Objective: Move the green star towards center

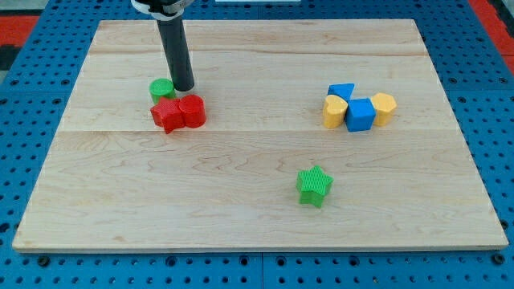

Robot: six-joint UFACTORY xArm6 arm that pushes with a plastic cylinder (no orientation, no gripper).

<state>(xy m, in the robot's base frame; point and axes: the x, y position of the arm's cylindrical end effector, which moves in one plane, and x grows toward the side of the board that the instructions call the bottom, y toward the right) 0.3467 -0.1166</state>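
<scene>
The wooden table (257,72) fills most of the view, lying on a blue pegboard surface (32,265). The dark rod (175,52) comes down from the top of the view, left of the middle, and my tip (183,87) rests on the table just right of a green round block (161,88) and just behind the red pair. This end effector is a plain rod with nothing that opens or closes, and it holds nothing.

At the right, four blocks sit bunched together: a blue cube (361,114), a blue block (341,91) behind it that looks wedge-shaped, though I cannot tell for sure, a yellow block (334,111) on the left and a yellow block (385,107) on the right.

A red star (168,115) and a red round block (193,109) touch each other at the left.

The green star (314,185) stands alone near the front, a little right of the middle, well apart from my tip.
</scene>
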